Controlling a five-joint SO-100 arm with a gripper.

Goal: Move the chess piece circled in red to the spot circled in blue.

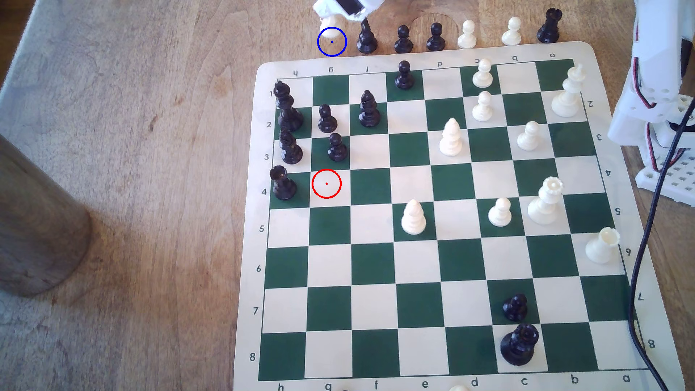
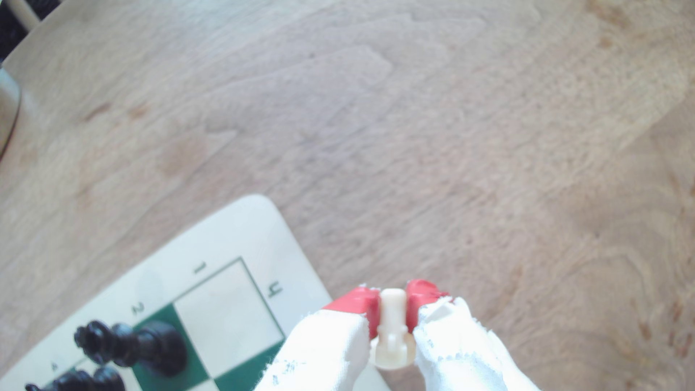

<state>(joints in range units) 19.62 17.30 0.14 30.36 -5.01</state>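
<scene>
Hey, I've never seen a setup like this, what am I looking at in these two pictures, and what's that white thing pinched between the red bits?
This is a small robot arm moving chess pieces. One picture comes from a camera off the arm that looks down on a wooden table with a green and cream chess mat. The other comes from a camera on the arm's wrist, looking past its own gripper.

The red bits are the fingertips, wrapped in white tape behind. They are shut on a cream-white chess piece. In the exterior view that piece hangs at the top edge, just above the blue circle drawn on bare wood beside a row of captured pieces. The red circle marks a board square with no piece on it.
</scene>
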